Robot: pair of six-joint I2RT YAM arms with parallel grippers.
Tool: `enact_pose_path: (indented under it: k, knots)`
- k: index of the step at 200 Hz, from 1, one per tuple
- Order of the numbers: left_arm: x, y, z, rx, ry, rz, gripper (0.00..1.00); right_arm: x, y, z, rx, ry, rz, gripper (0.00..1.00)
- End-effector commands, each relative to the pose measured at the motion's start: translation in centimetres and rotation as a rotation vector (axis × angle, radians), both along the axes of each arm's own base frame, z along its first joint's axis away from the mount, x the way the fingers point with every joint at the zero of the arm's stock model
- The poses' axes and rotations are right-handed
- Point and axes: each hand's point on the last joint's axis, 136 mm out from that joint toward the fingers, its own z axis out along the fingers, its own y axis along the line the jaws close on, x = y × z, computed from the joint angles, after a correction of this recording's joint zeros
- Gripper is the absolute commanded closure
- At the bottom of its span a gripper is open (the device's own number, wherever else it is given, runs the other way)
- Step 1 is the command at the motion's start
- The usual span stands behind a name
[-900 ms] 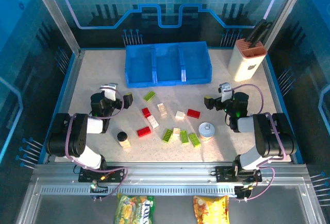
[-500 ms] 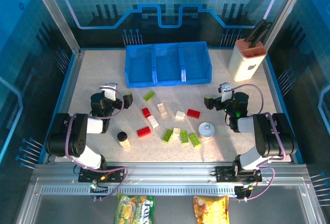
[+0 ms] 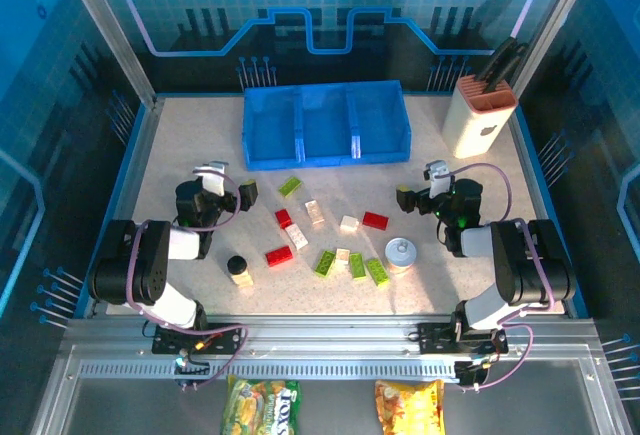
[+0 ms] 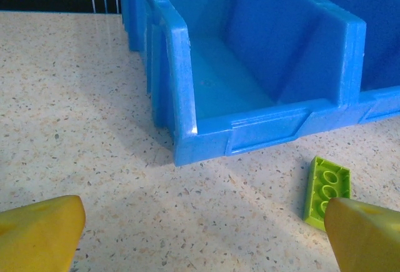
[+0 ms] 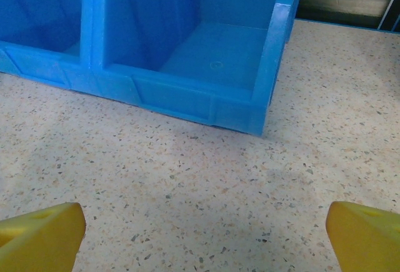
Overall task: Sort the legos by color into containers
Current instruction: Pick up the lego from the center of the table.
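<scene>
Left gripper [image 4: 200,244]: jaws spread wide, nothing between the yellow fingertips [image 4: 37,231]. Right gripper [image 5: 200,241]: same, spread and empty. Both sit low and face the blue tray [image 3: 325,162], probably a ready pose before the first pick.

The legos [image 3: 348,223] lie scattered on the speckled table [image 3: 180,145] between the arms, none sorted. One lime brick [image 4: 328,187] is just beside the left fingertip. The tray compartments look bare.

Knife block [image 3: 478,115] at far right. Blue-lit enclosure all around.
</scene>
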Motion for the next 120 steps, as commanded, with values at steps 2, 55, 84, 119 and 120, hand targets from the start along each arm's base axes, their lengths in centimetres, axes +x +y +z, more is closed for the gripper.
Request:
enact_pose_path:
  k: [2, 55, 84, 119, 120]
  knots:
    - [-0.6, 0.9, 1.1, 0.005, -0.069, 0.049, 0.01, 0.4, -0.3, 1.4, -0.048, -0.05, -0.046, 0.0]
    - [-1.5, 2.3, 3.0, 0.013, -0.068, 0.142, 0.01, 0.4, 0.1, 3.0, -0.109, -0.029, -0.079, 0.0]
    - [-1.5, 2.9, 4.7, 0.012, -0.02, 0.202, 0.01, 0.3, 1.3, 3.8, -0.162, 0.01, -0.064, 0.0]
    - [-1.7, 2.8, 6.0, -0.001, 0.098, 0.265, 0.01, 0.0, 3.3, 4.9, -0.161, 0.115, -0.032, 0.01]
    - [-1.7, 2.8, 6.1, -0.002, 0.103, 0.267, 0.01, -0.1, 3.3, 4.9, -0.16, 0.122, -0.031, 0.02]
